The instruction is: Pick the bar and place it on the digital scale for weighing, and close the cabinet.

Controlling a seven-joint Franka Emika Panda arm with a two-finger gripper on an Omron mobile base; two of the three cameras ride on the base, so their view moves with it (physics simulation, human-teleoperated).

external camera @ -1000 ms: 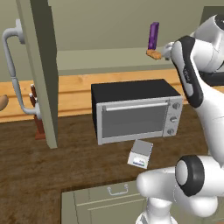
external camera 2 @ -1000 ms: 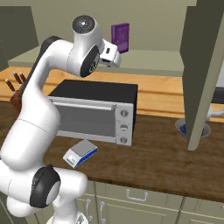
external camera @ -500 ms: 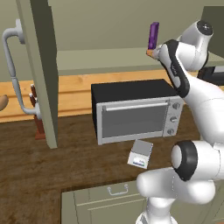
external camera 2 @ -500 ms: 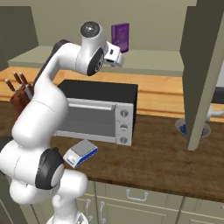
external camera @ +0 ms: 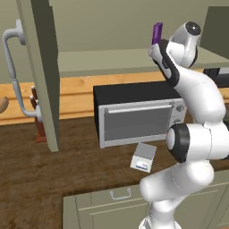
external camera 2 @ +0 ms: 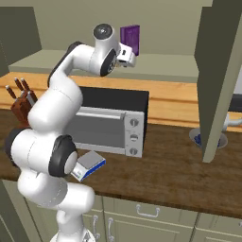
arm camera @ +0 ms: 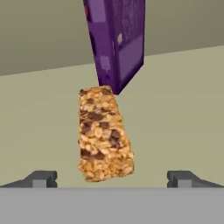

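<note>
The speckled tan bar (arm camera: 105, 135) lies flat on the cabinet shelf, straight ahead of my gripper (arm camera: 112, 179). The gripper is open, with its dark fingertips (arm camera: 41, 178) spread wider than the bar and short of its near end. In the base views the gripper (external camera: 154, 51) (external camera 2: 132, 57) hovers at shelf height inside the open cabinet (external camera: 40, 71). The digital scale (external camera: 143, 157) (external camera 2: 90, 165) rests on the dark wooden counter in front of the toaster oven. Both cabinet doors stand open, the right one (external camera 2: 220, 71) swung outward.
An upright purple box (arm camera: 116, 39) (external camera: 157, 33) (external camera 2: 130, 38) stands just behind the bar. The silver-and-black toaster oven (external camera: 138, 114) sits below the shelf. A knife block (external camera 2: 21, 101) is at the left and a small dish (external camera 2: 208, 137) behind the right door. The left door carries a curved handle (external camera: 13, 76).
The arm's upper links have swung round and the hand has edged further over the shelf toward the bar and purple box. The scale and doors have not moved.
</note>
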